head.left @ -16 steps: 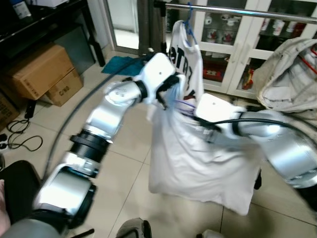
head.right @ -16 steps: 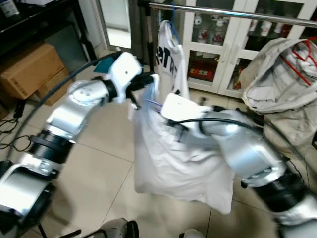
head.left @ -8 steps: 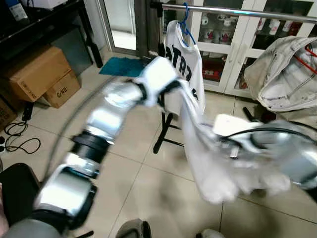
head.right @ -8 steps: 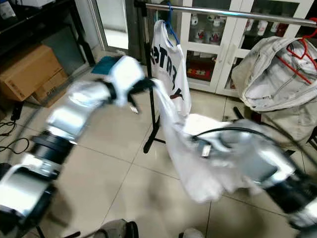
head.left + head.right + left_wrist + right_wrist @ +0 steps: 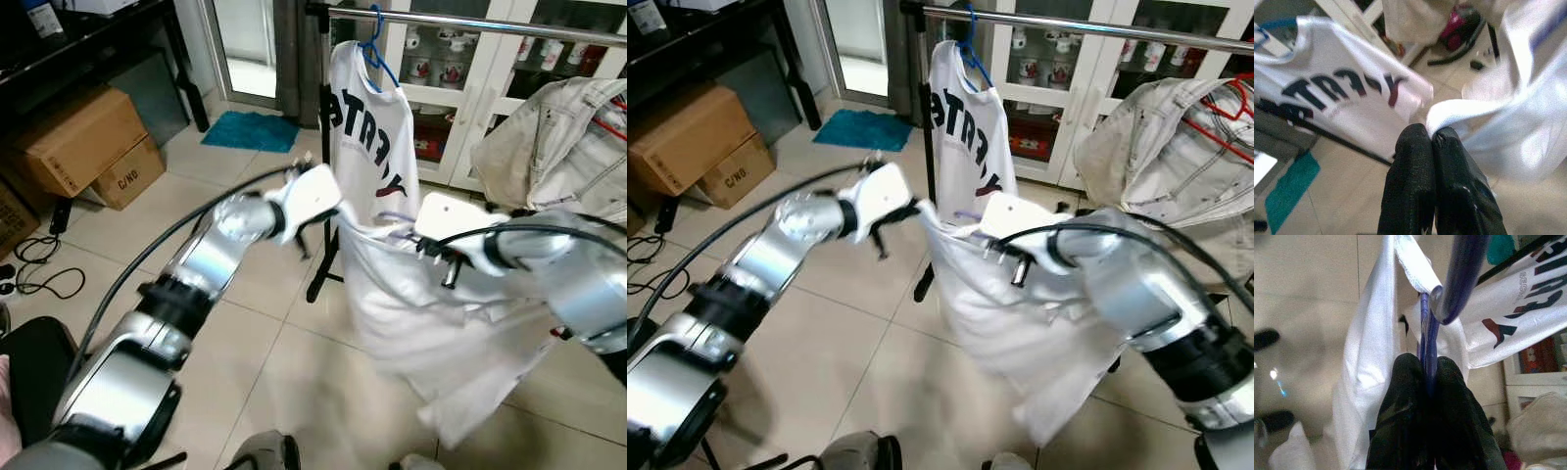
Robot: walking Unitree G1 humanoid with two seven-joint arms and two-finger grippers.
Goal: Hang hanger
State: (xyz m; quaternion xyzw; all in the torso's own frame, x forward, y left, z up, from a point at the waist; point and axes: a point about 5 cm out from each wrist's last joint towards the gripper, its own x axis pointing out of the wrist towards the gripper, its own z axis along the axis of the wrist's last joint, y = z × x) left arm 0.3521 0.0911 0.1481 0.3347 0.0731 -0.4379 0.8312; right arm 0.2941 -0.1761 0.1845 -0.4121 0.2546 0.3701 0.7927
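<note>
A plain white T-shirt (image 5: 431,323) on a thin purple plastic hanger (image 5: 1426,338) is held stretched between my grippers at centre frame, drooping toward the lower right, its hanger's hook (image 5: 1459,274) curving free.

Both silver arms reach forward, left gripper (image 5: 1431,139) and right gripper (image 5: 1422,367) (fingers pinched together).

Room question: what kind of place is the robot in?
Probably a room in a home, used for laundry: a clothes rail holding a shirt, glass-door cabinets, and cardboard boxes on tiled floor.
</note>
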